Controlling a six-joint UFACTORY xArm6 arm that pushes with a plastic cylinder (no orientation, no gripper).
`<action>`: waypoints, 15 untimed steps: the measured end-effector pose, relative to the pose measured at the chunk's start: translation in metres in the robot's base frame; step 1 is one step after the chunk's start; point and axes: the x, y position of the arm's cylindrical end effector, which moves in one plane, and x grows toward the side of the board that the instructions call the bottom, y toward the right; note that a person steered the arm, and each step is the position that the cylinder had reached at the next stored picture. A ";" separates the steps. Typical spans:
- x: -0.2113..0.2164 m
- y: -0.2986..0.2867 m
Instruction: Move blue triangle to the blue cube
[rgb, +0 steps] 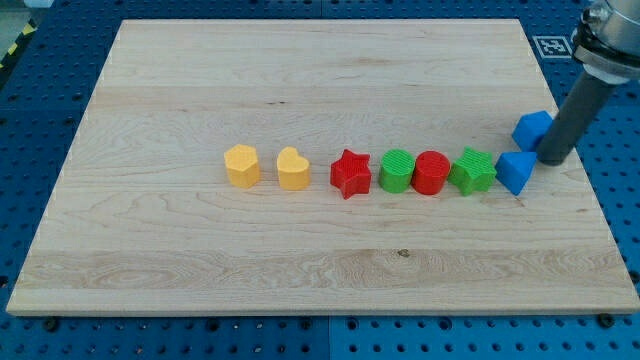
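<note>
Since no pincer is fitted, nothing can be told of spread or pinch: only a dark rod is seen, and my tip (553, 160) is planted at the view's right, just beside the blue triangle (516, 171) on its upper right and just below-right of the blue cube (532, 128). Whether the tip touches either block cannot be told. The triangle is found at the right end of the row, nearest the view's bottom of the two blue pieces; the cube sits close above it toward the view's top, no gap showing between them. The task is judged nearly done, or in its closing nudge. With the tip on the far side of the triangle, a push from there would be judged to drive it away from the cube, so a reposition to the lower left is likely called for.

The green star (473, 170) is set just beside the triangle on the left, seemingly touching, so room for that approach is cramped. Further left lie the red cylinder (431, 172), green cylinder (396, 170), red star (350, 173), yellow heart (293, 168) and yellow hexagon-like block (241, 165), all well clear. Everything rests on the wooden board (300, 70).
</note>
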 end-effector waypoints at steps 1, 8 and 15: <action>-0.027 -0.016; 0.066 -0.059; 0.011 -0.037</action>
